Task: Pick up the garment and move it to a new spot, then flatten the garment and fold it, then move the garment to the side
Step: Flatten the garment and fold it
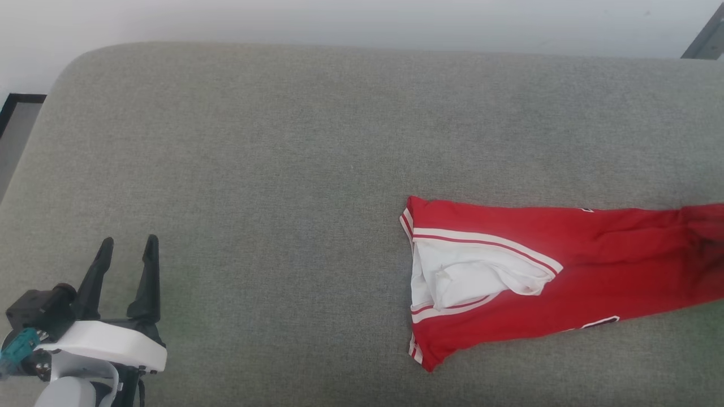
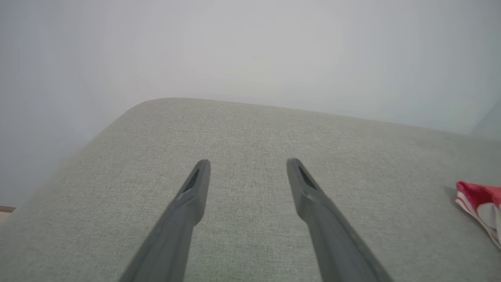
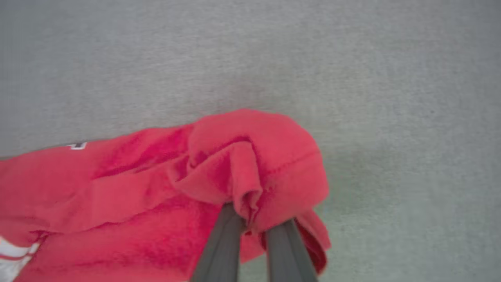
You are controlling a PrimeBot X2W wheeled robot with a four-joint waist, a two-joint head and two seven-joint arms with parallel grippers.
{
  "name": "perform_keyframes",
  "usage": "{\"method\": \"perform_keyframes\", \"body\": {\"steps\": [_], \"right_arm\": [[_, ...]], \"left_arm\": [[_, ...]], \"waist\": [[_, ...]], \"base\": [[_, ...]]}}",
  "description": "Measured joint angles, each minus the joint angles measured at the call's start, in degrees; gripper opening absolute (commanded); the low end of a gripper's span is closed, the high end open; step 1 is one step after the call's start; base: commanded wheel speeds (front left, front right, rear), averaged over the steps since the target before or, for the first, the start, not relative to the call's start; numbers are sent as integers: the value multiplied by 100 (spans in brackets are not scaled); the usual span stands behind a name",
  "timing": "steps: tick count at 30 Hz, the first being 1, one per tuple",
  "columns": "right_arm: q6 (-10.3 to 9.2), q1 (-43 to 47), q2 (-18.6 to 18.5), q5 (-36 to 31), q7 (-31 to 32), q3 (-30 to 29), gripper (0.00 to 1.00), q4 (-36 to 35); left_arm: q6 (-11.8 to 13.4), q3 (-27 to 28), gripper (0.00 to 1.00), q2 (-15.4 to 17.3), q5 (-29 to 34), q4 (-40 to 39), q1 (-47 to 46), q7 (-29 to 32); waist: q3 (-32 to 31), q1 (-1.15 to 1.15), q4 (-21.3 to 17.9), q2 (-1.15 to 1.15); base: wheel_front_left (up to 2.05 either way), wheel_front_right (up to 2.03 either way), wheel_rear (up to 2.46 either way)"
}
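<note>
The garment [image 1: 565, 271], a red jersey with white sleeve and striped trim, lies stretched out on the grey cushion at the right of the head view, running off the right edge. Its striped end [image 2: 479, 205] shows at the right of the left wrist view. In the right wrist view my right gripper [image 3: 254, 219] is shut on a bunched red fold of the garment [image 3: 250, 164], fingertips buried in the cloth. My left gripper [image 1: 127, 244] stands open over bare cushion at the lower left, far from the garment, with nothing between its fingers [image 2: 195, 188].
The grey cushion [image 1: 283, 141] has a rounded far-left corner with a pale wall behind it. A strip of floor [image 1: 17, 124] lies beyond the cushion's left edge. Bare fabric stretches between my left gripper and the jersey.
</note>
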Motion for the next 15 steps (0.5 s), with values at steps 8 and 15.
{"method": "perform_keyframes", "body": {"steps": [8, 15], "right_arm": [[-1, 288, 378, 411, 421, 961, 0, -1497], [0, 283, 867, 452, 654, 1866, 0, -2108]], "left_arm": [[0, -54, 100, -3, -1, -15, 3, 1], [-1, -202, 100, -11, -57, 11, -1, 0]], "waist": [[-59, 0, 24, 0], [-123, 0, 217, 0]], "base": [[0, 0, 0], [0, 0, 0]]}}
